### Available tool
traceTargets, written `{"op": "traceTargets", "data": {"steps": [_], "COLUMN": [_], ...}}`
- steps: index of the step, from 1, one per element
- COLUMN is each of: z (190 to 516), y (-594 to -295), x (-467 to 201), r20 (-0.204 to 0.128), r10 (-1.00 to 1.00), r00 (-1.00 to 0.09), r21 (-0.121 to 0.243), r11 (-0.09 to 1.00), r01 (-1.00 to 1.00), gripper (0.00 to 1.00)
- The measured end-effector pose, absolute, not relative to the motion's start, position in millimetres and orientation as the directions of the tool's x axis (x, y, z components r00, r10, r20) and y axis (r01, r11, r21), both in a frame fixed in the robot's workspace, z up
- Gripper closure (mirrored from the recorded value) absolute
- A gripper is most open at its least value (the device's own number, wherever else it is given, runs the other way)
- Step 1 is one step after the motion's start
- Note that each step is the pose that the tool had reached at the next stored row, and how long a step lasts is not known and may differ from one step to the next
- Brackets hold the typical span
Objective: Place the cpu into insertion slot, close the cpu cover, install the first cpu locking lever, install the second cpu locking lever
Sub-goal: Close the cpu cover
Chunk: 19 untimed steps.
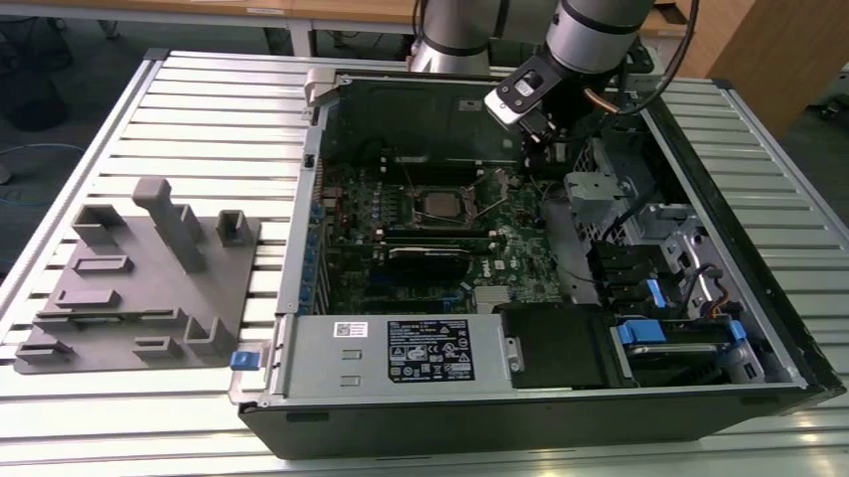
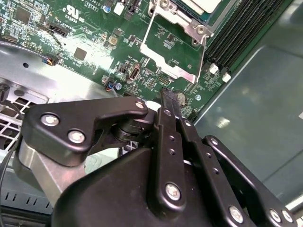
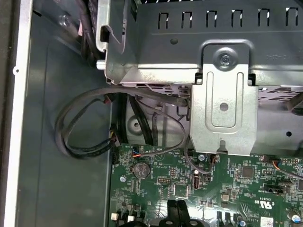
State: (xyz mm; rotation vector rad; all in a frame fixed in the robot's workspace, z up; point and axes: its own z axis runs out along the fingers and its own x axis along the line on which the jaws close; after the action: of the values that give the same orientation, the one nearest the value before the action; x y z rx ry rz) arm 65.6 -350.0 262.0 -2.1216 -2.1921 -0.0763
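Lying on its side on the slatted table [image 1: 199,99], an open computer case [image 1: 743,397] is seen in the exterior view, with the green motherboard [image 1: 438,253] exposed inside it. The cpu [image 1: 438,206] is seated in the insertion slot [image 1: 414,204] near the middle of the board, its dull grey top facing up. In the second wrist view the cpu [image 2: 201,4] is cut off by the picture's edge, and the slot's shiny rim [image 2: 183,20] is seen around it. The cpu cover [image 2: 176,71] is swung off the socket. It is not closed, and green board is seen through its cut-out centre.

The arm [image 1: 591,30] is reached into the case from the far side. The hand [image 1: 535,139] is held above the board's edge, well apart from the cpu and toward the exterior view's right of it. In both wrist views its black fingers [image 2: 166,101] [image 3: 173,210] are pressed together, and nothing is seen between them. A coin cell [image 3: 139,169] lies on the board near the fingertips. In the first wrist view a metal drive cage [image 3: 225,94] and looped dark cables [image 3: 78,125] are seen beyond the board.

A grey fixture plate [image 1: 133,288] rests on the table at the exterior view's left of the case. A labelled power supply [image 1: 398,353] is set at the near end of the case.
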Motion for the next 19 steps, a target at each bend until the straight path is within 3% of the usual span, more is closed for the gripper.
{"op": "traceTargets", "data": {"steps": [19], "z": [248], "y": [-350], "x": [66], "r20": [0.099], "r10": [0.995], "r00": [-0.031], "r21": [-0.027], "r11": [0.034], "r01": [0.999], "gripper": [0.89]}}
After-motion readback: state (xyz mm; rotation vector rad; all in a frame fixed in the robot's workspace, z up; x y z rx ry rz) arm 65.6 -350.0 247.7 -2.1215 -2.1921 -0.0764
